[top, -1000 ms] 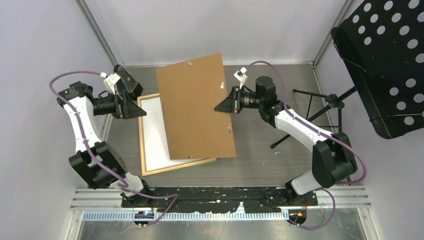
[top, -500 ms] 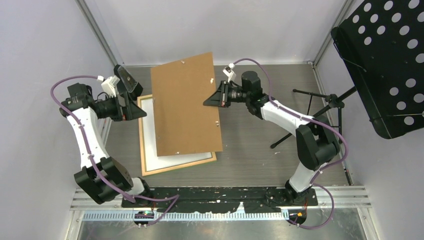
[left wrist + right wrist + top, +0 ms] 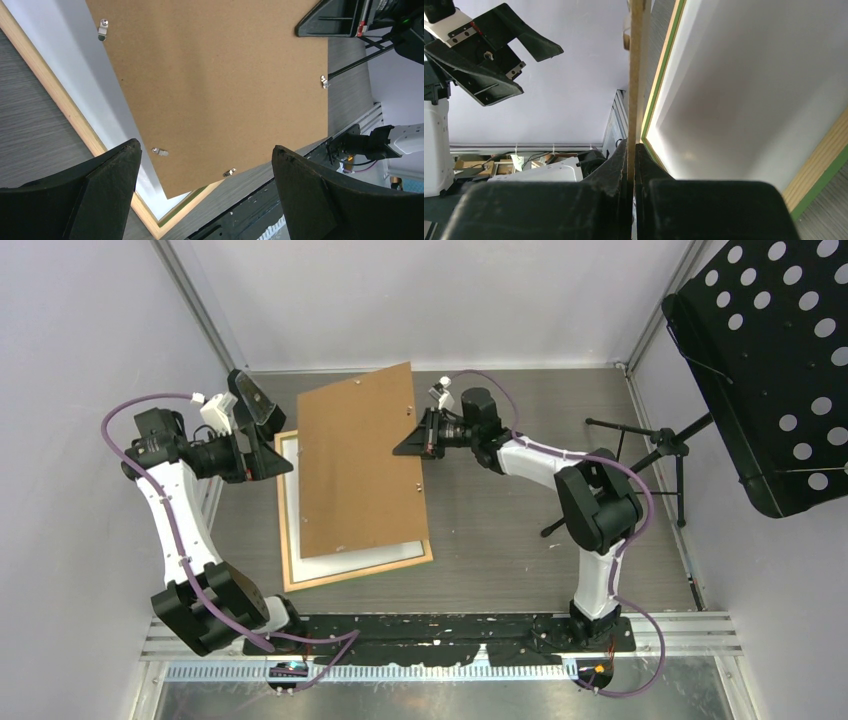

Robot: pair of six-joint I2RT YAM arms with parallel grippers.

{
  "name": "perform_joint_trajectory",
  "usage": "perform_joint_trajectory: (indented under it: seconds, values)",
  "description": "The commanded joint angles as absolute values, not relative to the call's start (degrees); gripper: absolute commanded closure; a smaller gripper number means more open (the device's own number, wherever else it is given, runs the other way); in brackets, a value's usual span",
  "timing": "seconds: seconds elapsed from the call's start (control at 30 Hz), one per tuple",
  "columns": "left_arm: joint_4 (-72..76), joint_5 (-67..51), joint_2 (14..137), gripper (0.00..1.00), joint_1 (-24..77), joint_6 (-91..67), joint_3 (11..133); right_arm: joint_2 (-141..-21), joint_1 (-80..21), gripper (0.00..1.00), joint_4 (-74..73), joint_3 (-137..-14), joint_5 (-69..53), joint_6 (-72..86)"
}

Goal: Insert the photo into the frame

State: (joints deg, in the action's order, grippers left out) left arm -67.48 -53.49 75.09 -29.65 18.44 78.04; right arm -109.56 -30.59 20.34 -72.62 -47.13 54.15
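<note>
The frame (image 3: 284,510) lies flat on the table with its light wood back up; a green front edge (image 3: 664,75) shows in the right wrist view. A plain white surface (image 3: 305,530) fills its opening, and the photo's printed side is not in view. My right gripper (image 3: 408,445) is shut on the right edge of the brown hardboard backing sheet (image 3: 360,465), holding it tilted over the frame. The thin board edge (image 3: 636,75) sits pinched between the jaws (image 3: 631,150). My left gripper (image 3: 286,447) hangs open at the frame's far left corner, holding nothing (image 3: 205,147).
A black perforated music stand (image 3: 760,370) on a tripod (image 3: 630,455) stands at the right. Grey enclosure walls close in the back and sides. The arms' mounting rail (image 3: 440,640) runs along the near edge.
My right gripper has carried the backing sheet leftward, so it now covers more of the frame. The right arm has stretched out. The left gripper has stayed nearly in place.
</note>
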Motion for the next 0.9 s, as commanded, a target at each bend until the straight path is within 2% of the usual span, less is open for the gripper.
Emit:
perform_joint_trajectory:
  seconds: [0.0, 0.87]
  values:
    - [-65.68, -53.60, 73.98, 0.00, -29.88, 17.58, 78.07, -110.45, -31.87, 0.95, 28.27, -77.13, -49.88, 57.31]
    - [-65.49, -54.22, 75.43, 0.00, -29.88, 16.95, 77.03, -119.39, -33.97, 0.94, 30.42, -80.55, -52.47, 58.46]
